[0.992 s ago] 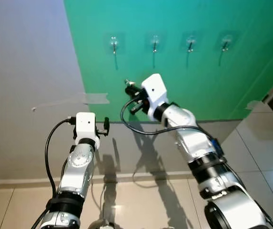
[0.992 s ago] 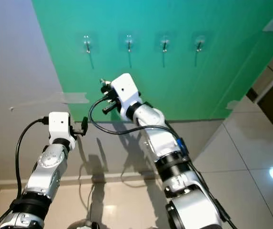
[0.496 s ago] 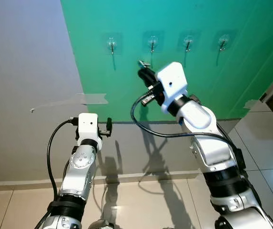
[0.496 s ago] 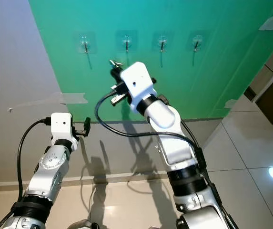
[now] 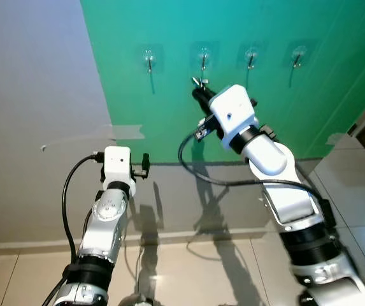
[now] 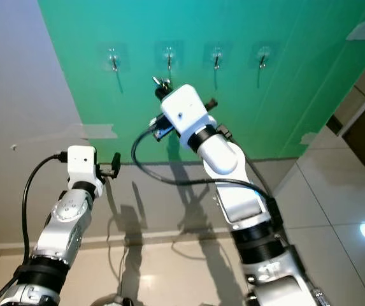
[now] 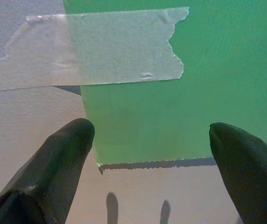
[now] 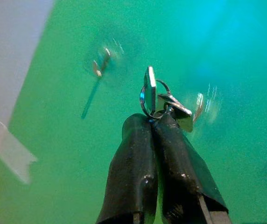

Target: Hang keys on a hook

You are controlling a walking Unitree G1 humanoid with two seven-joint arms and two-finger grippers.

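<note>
right end effector [image 8: 157, 122], silver ringed keys [image 8: 163, 100]

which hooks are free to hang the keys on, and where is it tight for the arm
All four small clear-backed metal hooks on the green wall panel look bare: far left, second, third, far right. It is tightest at the second hook, where the right end effector, shut on the silver keys on a ring, sits just below. The left end effector hangs low, open.
</note>
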